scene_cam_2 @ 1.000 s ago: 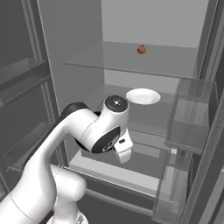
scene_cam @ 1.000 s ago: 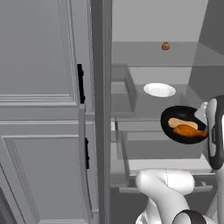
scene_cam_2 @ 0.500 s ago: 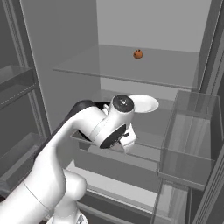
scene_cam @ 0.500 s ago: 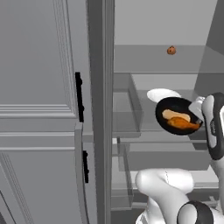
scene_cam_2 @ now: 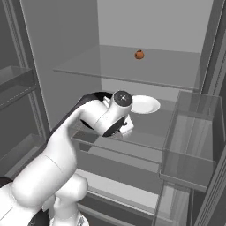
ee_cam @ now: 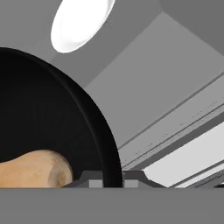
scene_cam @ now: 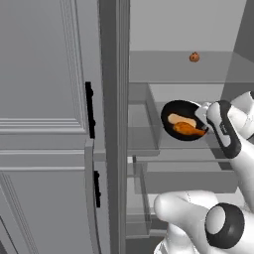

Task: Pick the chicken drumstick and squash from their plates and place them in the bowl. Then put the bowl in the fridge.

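You're facing the open fridge [scene_cam: 59, 99], its left door beside the arm. Inside, over a glass shelf [scene_cam_2: 145, 128], the black bowl [scene_cam: 171, 106] hangs tilted, its rim pinched in the closed gripper [ee_cam: 111, 179]. A white plate [scene_cam_2: 145, 105] sits further back. In the bowl lie the squash [scene_cam: 174, 118] and drumstick [scene_cam: 188, 129] (side by side, touching).

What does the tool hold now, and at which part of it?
The tool holds the black bowl by its rim, with the drumstick and squash inside.
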Controlling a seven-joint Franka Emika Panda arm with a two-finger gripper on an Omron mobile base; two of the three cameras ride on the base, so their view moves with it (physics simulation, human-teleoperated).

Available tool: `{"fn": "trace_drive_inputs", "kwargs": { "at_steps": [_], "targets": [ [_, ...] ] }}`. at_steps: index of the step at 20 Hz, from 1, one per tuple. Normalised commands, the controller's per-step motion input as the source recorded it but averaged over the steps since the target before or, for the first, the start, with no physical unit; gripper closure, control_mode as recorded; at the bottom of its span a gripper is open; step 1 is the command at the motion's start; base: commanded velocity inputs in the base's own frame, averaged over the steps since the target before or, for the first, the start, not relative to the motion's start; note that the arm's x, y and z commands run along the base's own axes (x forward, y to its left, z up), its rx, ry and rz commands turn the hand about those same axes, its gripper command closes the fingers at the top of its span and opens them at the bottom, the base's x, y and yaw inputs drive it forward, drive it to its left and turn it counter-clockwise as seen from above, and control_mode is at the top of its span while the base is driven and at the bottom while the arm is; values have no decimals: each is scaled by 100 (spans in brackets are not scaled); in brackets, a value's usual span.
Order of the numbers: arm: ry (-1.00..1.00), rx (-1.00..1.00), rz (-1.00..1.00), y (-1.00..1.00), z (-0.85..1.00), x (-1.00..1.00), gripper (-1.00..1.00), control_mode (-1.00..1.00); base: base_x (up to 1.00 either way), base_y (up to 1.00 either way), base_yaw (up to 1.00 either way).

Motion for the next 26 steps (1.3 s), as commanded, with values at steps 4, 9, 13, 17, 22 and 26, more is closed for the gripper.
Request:
{"fn": "trace_drive_inputs", "kwargs": {
  "at_steps": [4,9,13,17,22,26],
  "targets": [
    [-4,0,2,8,-37,68,100,-100,0,0,0],
    [-2,0,1,9,-34,56,100,-100,0,0,0],
    [0,0,0,24,-16,60,100,-100,0,0,0],
    [0,0,0,18,-38,54,100,-100,0,0,0],
    [0,0,1,18,-54,38,100,-100,0,0,0],
    [0,0,2,9,-47,36,100,-100,0,0,0]
  ]
}}
